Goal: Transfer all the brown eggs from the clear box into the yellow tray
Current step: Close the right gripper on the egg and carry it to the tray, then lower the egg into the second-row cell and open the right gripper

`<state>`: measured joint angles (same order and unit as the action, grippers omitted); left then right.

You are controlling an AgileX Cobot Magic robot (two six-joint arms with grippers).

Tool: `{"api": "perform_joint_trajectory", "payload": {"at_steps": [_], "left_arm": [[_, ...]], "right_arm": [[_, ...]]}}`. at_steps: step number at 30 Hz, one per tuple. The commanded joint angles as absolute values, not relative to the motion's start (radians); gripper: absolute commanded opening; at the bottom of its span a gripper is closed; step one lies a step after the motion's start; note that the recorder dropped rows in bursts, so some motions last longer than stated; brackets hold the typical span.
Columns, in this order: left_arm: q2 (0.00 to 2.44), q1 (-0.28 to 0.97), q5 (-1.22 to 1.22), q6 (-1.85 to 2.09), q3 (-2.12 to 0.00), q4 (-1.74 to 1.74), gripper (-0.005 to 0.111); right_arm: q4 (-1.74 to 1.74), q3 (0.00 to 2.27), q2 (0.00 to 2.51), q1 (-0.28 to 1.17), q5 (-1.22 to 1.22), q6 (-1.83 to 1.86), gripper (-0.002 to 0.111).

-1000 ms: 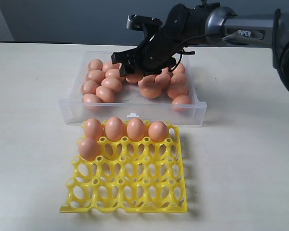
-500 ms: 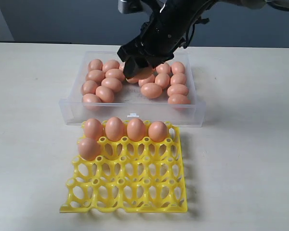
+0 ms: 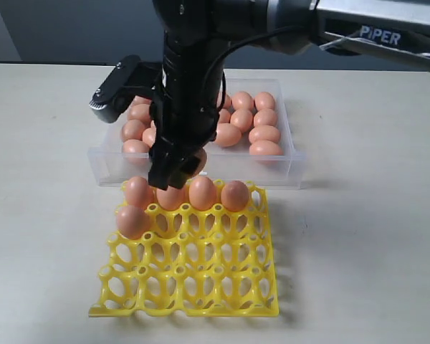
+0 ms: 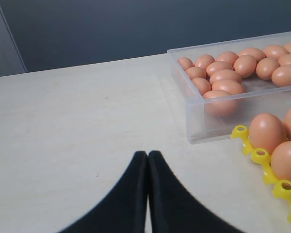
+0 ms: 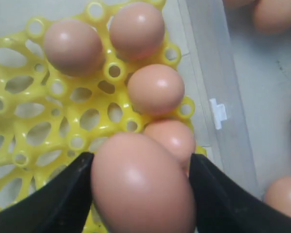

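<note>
The right claw (image 3: 170, 172) grasps a brown egg (image 5: 143, 187) over the yellow tray (image 3: 201, 276).
It hangs above the tray's row beside the clear box (image 3: 201, 168). Five brown eggs (image 3: 203, 192) sit in the tray, and more lie in the box, nearer the table's (image 3: 358, 215) far edge. The left claw (image 4: 148, 162) is clenched over the table.
</note>
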<state>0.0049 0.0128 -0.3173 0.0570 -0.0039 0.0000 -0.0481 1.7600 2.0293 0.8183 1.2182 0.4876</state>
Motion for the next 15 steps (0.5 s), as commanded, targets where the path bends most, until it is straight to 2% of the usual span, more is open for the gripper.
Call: {"api": "perform_joint_trajectory", "payload": {"at_steps": [1,11,14,15], "left_arm": [[0.000,0.009,-0.307,0.057,0.000,0.000,0.000],[0.000,0.009,-0.307,0.057,0.000,0.000,0.000],[0.000,0.009,-0.307,0.057,0.000,0.000,0.000],[0.000,0.009,-0.307,0.057,0.000,0.000,0.000]], "right_arm": [[-0.006,1.763,2.021,0.855,1.221,0.548,-0.001],[0.107,1.763,2.149,0.930,1.221,0.598,0.000],[0.101,1.763,2.149,0.930,1.221,0.585,0.013],[0.099,1.763,2.149,0.930,1.221,0.585,0.029]]}}
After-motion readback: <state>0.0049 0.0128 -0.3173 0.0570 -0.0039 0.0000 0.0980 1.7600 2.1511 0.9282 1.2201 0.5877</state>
